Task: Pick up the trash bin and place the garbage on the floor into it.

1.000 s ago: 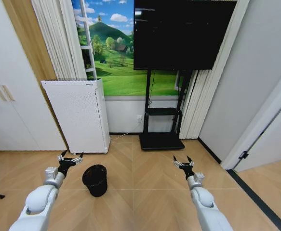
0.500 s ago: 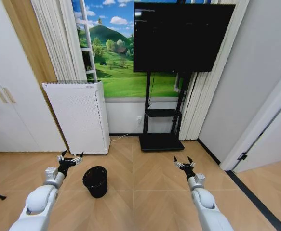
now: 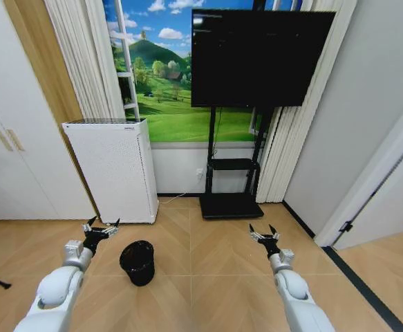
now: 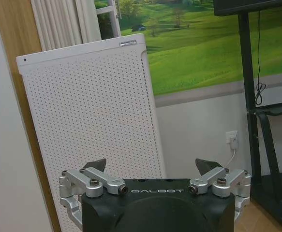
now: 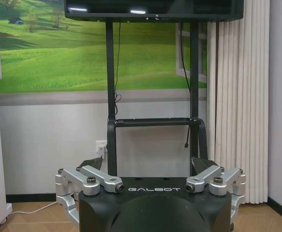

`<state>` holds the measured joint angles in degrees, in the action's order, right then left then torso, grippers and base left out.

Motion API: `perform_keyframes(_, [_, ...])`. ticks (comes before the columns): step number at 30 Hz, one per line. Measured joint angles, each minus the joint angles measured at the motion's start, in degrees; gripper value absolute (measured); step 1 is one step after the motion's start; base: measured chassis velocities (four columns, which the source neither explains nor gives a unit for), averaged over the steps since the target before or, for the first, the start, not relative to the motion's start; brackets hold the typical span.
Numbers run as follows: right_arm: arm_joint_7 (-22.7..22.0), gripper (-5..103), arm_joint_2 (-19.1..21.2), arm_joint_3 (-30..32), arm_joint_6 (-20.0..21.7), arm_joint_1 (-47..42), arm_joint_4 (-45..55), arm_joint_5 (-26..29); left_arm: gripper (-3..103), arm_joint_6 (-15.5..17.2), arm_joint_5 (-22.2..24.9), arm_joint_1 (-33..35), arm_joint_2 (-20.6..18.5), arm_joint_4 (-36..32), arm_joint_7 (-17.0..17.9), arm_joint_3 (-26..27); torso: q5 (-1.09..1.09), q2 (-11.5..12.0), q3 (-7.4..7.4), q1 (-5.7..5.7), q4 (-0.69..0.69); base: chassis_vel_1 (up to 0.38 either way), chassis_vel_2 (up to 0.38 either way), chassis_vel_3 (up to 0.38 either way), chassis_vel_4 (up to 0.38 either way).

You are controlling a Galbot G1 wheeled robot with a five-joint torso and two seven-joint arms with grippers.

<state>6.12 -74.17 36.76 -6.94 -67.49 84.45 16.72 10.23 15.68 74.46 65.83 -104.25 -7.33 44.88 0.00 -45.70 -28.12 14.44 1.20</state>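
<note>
The trash bin (image 3: 137,261), a small round black mesh basket, stands upright on the herringbone floor (image 3: 208,277) in the head view, just right of my left arm. My left gripper (image 3: 101,227) hovers open, up and to the left of the bin and apart from it. From the left wrist view its open fingers (image 4: 95,165) face the white appliance. My right gripper (image 3: 263,231) is held open over bare floor at the right, far from the bin, and its open fingers (image 5: 202,164) face the TV stand in the right wrist view. The garbage is out of view.
A tall white perforated appliance (image 3: 113,169) stands against the wall behind the bin. A large black TV (image 3: 260,54) sits on a black stand with a flat base (image 3: 231,204). A white wardrobe (image 3: 11,138) lines the left side, and a dark floor stripe (image 3: 363,283) runs at right.
The whole head view has shifted slightly: the appliance and wall sit a little lower, so the camera moved. Both arms hold the same pose with open grippers.
</note>
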Motion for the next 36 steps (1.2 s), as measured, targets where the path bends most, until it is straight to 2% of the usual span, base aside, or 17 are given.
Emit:
perform_keyframes(11, [-0.1,100,-0.5,-0.3,4.1,-2.8,3.7,1.1,100,0.1,0.1,0.1,0.0,0.2,0.4,0.1,0.0,-0.1,-0.05,0.05,0.01,0.0,0.0,0.0,0.0])
perform_keyframes(20, [-0.1,100,-1.0,-0.3,4.1,-3.0,4.1,0.6,100,0.0,0.2,0.4,-0.2,0.1,0.2,0.6,0.0,0.1,0.08,-0.05,0.0,0.073,-0.074,-0.076,0.092])
perform_keyframes(35, [-0.1,100,-1.0,0.5,3.2,-4.5,4.7,0.2,100,0.1,0.2,0.5,0.0,-0.4,-0.6,0.5,0.01,0.4,0.21,-0.16,0.02,0.247,-0.244,-0.253,0.244])
perform_keyframes(36, [-0.1,100,-1.1,0.6,3.1,-4.7,4.9,0.2,100,0.1,0.2,0.6,0.0,-0.4,-0.6,0.5,-0.04,0.4,0.22,-0.17,-0.02,0.307,-0.331,-0.357,0.327])
